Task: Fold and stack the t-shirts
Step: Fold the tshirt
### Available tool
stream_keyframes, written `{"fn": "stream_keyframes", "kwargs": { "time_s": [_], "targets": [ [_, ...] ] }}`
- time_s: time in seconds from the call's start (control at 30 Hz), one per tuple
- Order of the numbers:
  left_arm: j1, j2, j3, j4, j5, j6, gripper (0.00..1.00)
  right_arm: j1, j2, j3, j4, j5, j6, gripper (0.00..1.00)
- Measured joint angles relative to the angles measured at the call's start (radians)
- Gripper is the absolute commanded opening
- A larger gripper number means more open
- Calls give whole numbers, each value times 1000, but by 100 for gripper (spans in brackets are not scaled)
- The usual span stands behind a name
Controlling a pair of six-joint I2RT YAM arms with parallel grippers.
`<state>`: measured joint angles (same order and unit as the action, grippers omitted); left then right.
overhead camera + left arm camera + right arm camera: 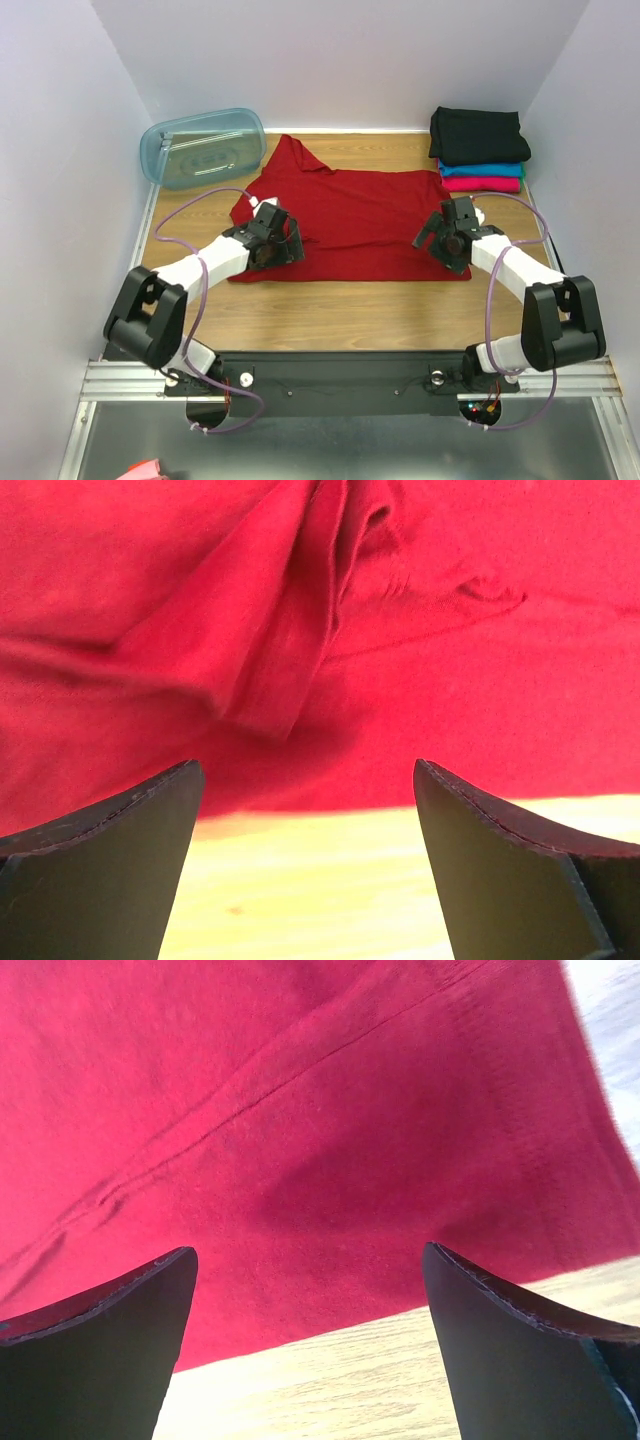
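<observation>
The deep red shirt (350,215) lies flat at the middle of the table (350,310), its long axis running left to right, its near edge parallel to the table's near edge and one pointed corner reaching far-left toward the pale blue tub (203,147). The left gripper (283,240) at the shirt's near-left corner and the right gripper (447,238) at its right edge both have their jaws spread wide, grasping nothing. At the far right, the black shirt (478,135), teal shirt (490,168) and pink shirt (480,184) lie folded in one stack, black on top.
</observation>
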<state>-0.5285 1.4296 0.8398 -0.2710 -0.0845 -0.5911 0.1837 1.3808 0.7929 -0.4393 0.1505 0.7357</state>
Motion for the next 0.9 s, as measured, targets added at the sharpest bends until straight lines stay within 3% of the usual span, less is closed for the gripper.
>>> {"fn": "stream_keyframes", "kwargs": {
  "time_s": [0.2,0.4,0.73,0.9],
  "targets": [
    [0,172,75,45,-11,-23,98,0,19,-3,21,-32,-26,100],
    [22,212,184,47,-53,-19,98,0,19,-6,36,-35,-40,100],
    [226,486,501,80,-21,29,98,0,4,-24,40,-18,-59,100],
    [307,525,622,52,36,37,98,0,-18,-25,39,-16,-64,100]
  ]
}}
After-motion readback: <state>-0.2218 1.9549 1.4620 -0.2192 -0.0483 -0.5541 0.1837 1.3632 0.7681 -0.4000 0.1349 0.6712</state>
